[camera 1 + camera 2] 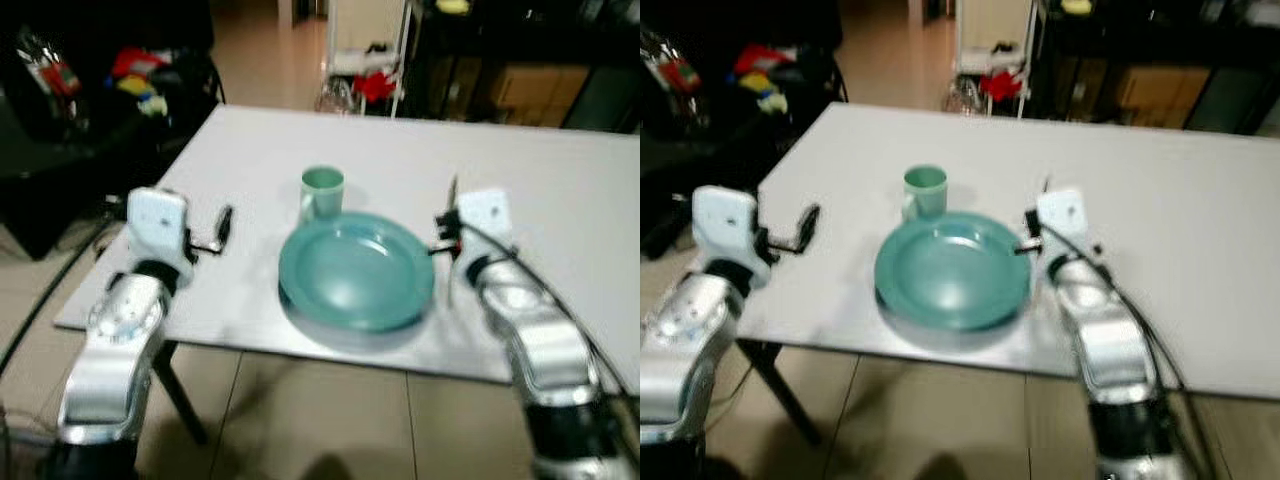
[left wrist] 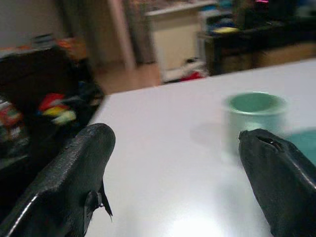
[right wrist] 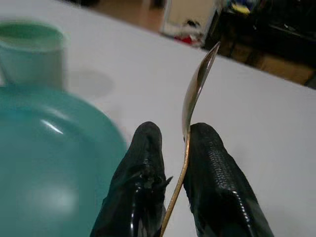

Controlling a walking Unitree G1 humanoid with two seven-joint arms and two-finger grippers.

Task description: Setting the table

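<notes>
A teal plate lies on the white table near its front edge, with a teal mug just behind it. My right gripper is shut on a metal spoon, held just right of the plate with its bowl pointing away from me; the same spoon sticks up past the wrist in the left eye view. My left gripper hovers open over the table left of the plate, fingers wide apart and nothing between them. The mug appears ahead in the left wrist view.
Dark furniture with colourful items stands left of the table. A white rack and dark shelving stand beyond the far edge. The table's right half is bare. Tiled floor lies below the front edge.
</notes>
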